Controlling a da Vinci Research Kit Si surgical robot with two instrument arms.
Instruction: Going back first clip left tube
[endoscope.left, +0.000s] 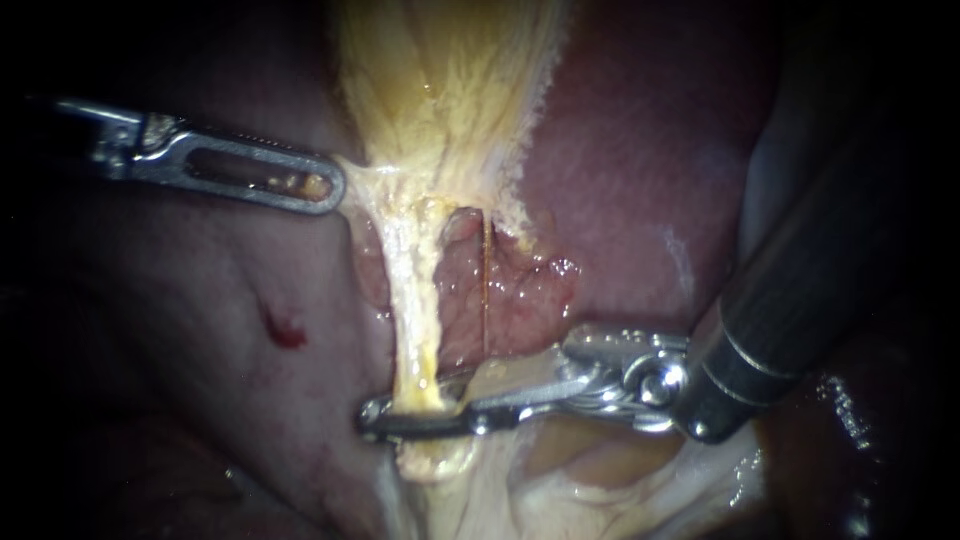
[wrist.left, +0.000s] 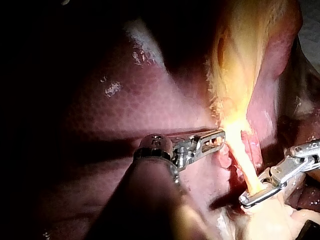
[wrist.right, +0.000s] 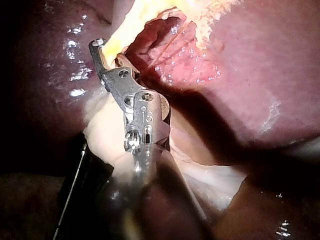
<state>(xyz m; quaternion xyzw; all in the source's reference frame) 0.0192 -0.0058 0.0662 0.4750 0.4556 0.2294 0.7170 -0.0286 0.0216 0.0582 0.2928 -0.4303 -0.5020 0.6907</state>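
The pale yellow left tube (endoscope.left: 415, 300) runs down from the gallbladder (endoscope.left: 440, 80), and a thin reddish right tube (endoscope.left: 487, 290) lies beside it. My right instrument (endoscope.left: 410, 402) reaches in from the right. Its jaws straddle the left tube low down, one in front and one behind, with a gap showing, so they stand open. The left wrist view shows the same hold (wrist.left: 252, 196); in the right wrist view (wrist.right: 102, 52) one jaw rises beside the tube. My left instrument (endoscope.left: 325, 190) (wrist.left: 219, 136) is shut on a pale fold at the gallbladder's neck and holds it out to the left.
Dark red liver (endoscope.left: 640, 150) lies on both sides of the tubes. A small red bleeding spot (endoscope.left: 283, 330) marks the liver at the left. Raw pink tissue (endoscope.left: 520, 290) sits between and right of the tubes. White membrane (endoscope.left: 600, 480) spreads under the right instrument.
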